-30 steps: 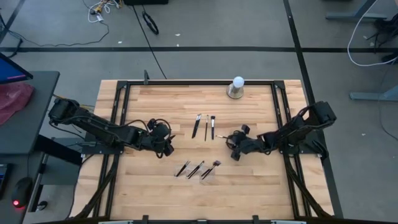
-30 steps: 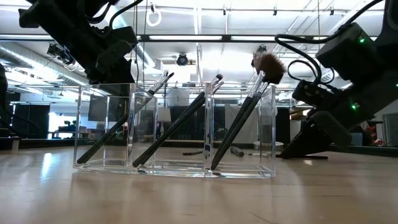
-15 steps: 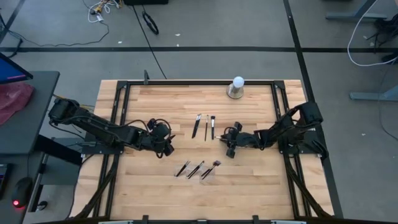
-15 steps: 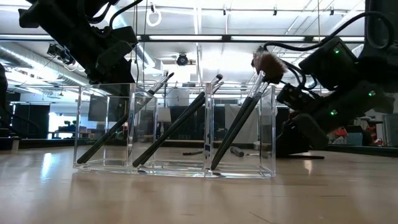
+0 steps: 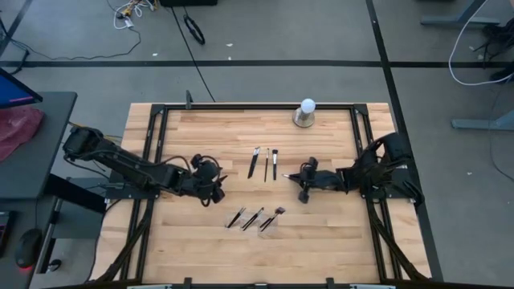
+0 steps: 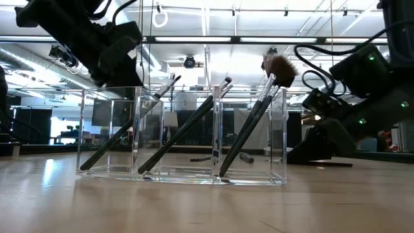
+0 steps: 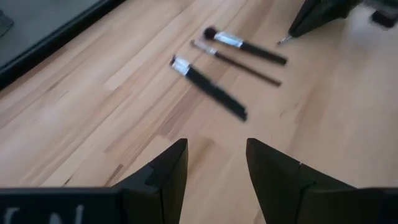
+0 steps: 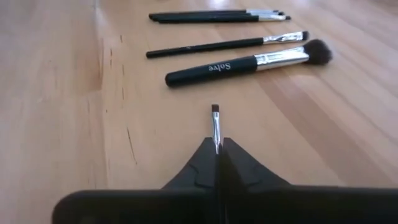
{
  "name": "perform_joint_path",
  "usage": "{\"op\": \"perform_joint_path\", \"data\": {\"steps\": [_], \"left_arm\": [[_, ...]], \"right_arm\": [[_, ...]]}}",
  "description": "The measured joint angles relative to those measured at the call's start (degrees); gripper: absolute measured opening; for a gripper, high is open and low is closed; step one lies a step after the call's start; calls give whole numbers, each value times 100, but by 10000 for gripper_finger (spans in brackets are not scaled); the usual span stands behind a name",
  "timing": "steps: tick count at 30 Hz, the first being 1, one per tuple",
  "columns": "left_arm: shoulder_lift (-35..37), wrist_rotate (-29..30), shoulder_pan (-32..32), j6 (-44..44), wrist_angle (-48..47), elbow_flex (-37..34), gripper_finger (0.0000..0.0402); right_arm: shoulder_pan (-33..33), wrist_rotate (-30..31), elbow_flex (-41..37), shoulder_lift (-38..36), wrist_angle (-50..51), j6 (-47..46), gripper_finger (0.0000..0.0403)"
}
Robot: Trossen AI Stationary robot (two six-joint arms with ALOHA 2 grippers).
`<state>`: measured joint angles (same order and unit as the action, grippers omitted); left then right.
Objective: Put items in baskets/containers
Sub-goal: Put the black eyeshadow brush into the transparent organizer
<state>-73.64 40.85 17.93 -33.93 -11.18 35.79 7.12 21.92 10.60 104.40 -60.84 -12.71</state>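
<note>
Right fingers clamped on a thin brush, arm low; left fingers apart.

Black-handled brushes with silver ferrules, clear container, pale wood table, black pincer

The pale wooden-plank table carries three dark slim makeup brushes at centre; a clear plastic compartmented tray nearer the front; a white ball on a grey base.
</note>
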Motion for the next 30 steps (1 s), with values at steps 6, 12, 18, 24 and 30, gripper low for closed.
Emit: {"op": "perform_joint_path", "data": {"steps": [6,12,18,24,30], "left_arm": [[-383,-16,172,1069,1511,0,172],[-1283,-523,149,2534,3894,0,172],[-2057,-968,-76,3499,6097,1,172],[-2246,-1857,-370,3928,7535,1,172],[-2246,-3174,-585,4103,8020,229,172]], "right_arm": [[91,441,-187,-13,-2058,259,4],[199,283,64,-382,-2541,524,3],[627,-223,589,-1020,-2562,1235,5],[1040,-563,1342,-1393,-2400,2010,6],[1219,-975,2177,-1412,-2134,2799,6]]}}
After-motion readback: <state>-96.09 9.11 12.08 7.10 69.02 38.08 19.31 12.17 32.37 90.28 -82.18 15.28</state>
